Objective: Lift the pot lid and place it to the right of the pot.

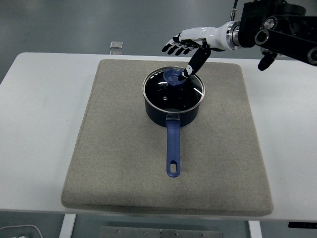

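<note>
Glass lid (173, 90) sits on the blue pot (173, 110); right robot hand (185, 45) hovers spread wide, thumb touching its knob (173, 77).

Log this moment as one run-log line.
stage: reaching | right hand: open above pot, thumb at lid knob | glass lid: on blue saucepan | mat: under pan | left arm: not visible

A grey felt mat (124, 163) covers most of the white table (39, 129); a small clear square object (117, 45) sits past the table's far edge
</note>
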You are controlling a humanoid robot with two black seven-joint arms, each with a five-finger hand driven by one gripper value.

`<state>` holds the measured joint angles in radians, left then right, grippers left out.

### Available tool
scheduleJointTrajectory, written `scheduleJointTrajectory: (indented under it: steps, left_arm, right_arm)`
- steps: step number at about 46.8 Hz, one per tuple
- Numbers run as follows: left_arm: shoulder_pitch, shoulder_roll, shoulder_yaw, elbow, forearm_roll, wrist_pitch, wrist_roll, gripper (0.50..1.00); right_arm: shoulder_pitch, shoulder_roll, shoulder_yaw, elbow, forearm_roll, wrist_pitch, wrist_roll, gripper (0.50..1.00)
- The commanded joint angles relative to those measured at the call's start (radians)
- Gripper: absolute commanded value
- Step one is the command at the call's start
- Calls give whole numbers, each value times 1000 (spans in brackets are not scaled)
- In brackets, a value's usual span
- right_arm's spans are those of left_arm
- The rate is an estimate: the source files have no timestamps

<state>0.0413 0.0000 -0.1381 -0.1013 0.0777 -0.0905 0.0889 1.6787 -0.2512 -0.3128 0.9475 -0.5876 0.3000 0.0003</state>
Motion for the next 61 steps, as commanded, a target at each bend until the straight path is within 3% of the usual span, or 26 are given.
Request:
scheduleJointTrajectory:
  steps: [1,33,40,51,61]
  left_arm:
    - [0,0,0,0,-1,0,0,1000]
    - [0,0,0,0,1,0,0,1000]
    - [0,0,0,0,1,0,0,1000]
    - [0,0,0,0,1,0,0,1000]
    - [0,0,0,0,1,0,0,1000]
  right_arm:
    - [1,9,-3,1,-27,-4,0,915]
    - [-10,55,-37,1,-69,-36,-3,901]
    - [-10,53,-37,1,-69,-35,-3,795]
    - [-11,61,-37,1,-67,-35,-3,785]
    - [-11,73,-37,1,-69,-35,-3,746]
